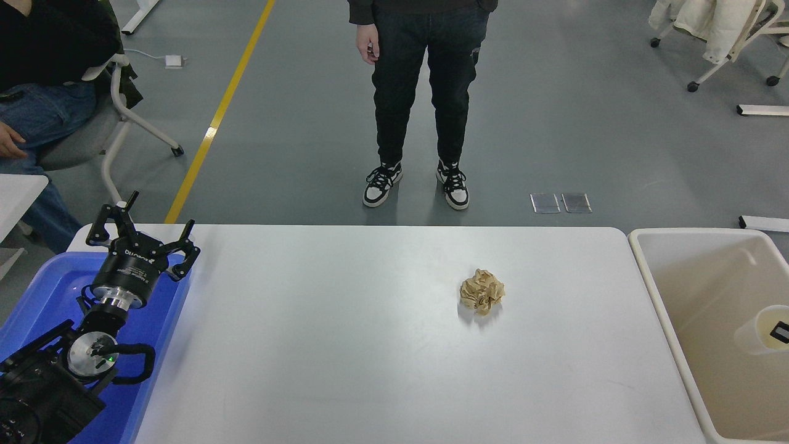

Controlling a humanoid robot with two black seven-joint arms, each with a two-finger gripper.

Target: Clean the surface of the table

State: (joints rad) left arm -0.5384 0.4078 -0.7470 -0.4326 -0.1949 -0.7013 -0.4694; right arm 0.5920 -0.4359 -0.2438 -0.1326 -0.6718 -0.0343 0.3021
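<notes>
The white table surface (345, 345) filled most of the view, stretching from the blue tub (43, 296) on the left to the beige tub (653, 290) on the right. 1 crumpled ball of brown paper (481, 291) sat on the table, right of the middle and closer to the beige tub, but apart from it.

The left gripper (140, 237) hung over the blue tub at the lower left, near the far left corner of the table. Its black fingers (186, 254) were spread wide and held nothing.

At the right edge, inside the beige tub, a pale cup-like shape (761, 330) showed, with a small dark bit on it. The right gripper could not be made out there, so I cannot tell if it was wide or narrow.

A person in dark pants (425, 80) stood past the far side of the table. Another person (37, 74) sat on a chair (117, 117) at the top left.
</notes>
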